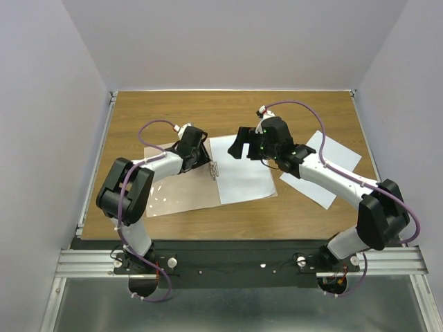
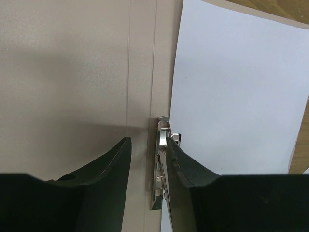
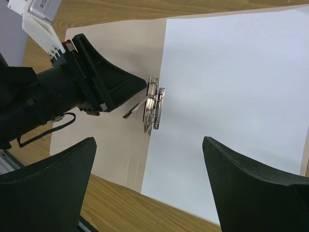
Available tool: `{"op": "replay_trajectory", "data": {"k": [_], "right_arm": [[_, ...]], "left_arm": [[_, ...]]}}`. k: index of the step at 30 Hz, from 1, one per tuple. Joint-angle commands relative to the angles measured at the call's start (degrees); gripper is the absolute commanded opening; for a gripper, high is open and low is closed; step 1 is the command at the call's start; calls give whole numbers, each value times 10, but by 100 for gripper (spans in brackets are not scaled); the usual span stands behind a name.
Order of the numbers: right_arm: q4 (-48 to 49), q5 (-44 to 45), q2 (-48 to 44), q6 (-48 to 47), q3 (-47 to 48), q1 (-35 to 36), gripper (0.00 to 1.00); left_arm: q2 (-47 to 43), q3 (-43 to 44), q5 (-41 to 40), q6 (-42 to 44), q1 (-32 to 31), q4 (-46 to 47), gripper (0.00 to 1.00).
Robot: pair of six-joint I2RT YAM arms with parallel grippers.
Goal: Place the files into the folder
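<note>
My left tool (image 2: 147,137), narrowly parted, is working the clip (image 2: 159,179) of the folder (image 2: 72,72). My wide-open right tool (image 3: 148,145) is hovering above the paper (image 3: 231,96), which probably needs nudging under that clip next.

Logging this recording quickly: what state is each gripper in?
Left gripper: open at the metal clip of the folder, gripping nothing.
Right gripper: wide open above the white sheet, holding nothing.

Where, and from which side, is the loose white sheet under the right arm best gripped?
The loose sheet lies flat, thin, partly under the right arm. Likely best: pinch its exposed right corner from above, straddling the edge.
</note>
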Motion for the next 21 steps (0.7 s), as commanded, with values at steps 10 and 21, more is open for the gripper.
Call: {"op": "replay_trajectory", "data": {"k": [10, 21], "right_arm": [[-1, 18, 8, 9, -11, 2, 100], [0, 19, 4, 6, -14, 3, 100]], "left_arm": [[28, 3, 2, 19, -10, 1, 38], [45, 4, 22, 36, -14, 4, 31]]}}
